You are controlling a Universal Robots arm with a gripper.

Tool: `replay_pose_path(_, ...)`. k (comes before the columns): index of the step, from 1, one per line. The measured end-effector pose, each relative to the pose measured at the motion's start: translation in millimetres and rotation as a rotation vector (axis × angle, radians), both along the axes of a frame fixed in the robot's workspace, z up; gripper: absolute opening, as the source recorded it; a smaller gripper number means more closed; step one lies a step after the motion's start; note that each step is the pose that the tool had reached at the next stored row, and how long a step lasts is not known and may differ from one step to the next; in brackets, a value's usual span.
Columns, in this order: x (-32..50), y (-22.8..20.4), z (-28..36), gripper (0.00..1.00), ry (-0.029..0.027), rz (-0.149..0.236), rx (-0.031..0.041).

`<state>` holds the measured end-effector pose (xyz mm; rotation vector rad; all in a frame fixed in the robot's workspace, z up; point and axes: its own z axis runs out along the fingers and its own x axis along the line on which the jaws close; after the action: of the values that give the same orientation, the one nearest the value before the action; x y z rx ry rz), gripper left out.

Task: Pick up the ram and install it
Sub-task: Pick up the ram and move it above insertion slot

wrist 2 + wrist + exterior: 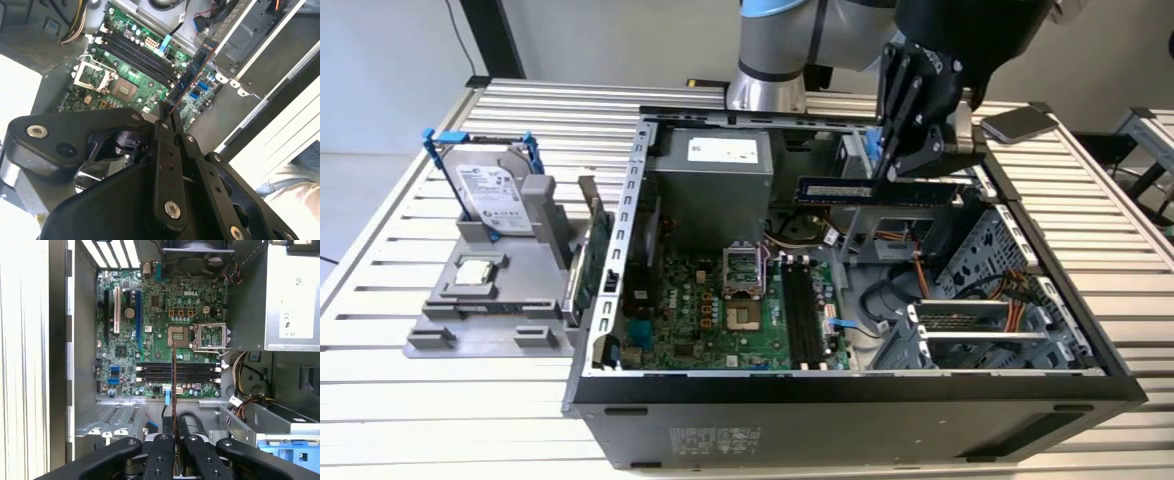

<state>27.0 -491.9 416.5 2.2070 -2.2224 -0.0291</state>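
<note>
Ram, a thin bluish strip, hangs clamped in the black gripper.

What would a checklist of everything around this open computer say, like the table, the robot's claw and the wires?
Surface: slatted metal table, carrying the open computer case.
Job's things: ram in the air above the case; memory slots on the motherboard empty.
Clutter: hard drive and processor chip on a grey holder.
Gripper: gripper shut on the ram.
Cables: wire bundles inside the case.
Surroundings: plain wall behind.
</note>
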Motion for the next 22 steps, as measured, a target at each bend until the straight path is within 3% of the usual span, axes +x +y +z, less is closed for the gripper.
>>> replay_pose_path(2, 0.0, 2.1, 0.0, 0.00, 0.0000, 0.000, -0.0001)
replay_pose_path(9, 0.1, 16.3, -0.1, 0.00, 0.0000, 0.000, -0.0001)
replay_pose_path(22, 0.1, 17.1, 0.0, 0.00, 0.0000, 0.000, -0.0002)
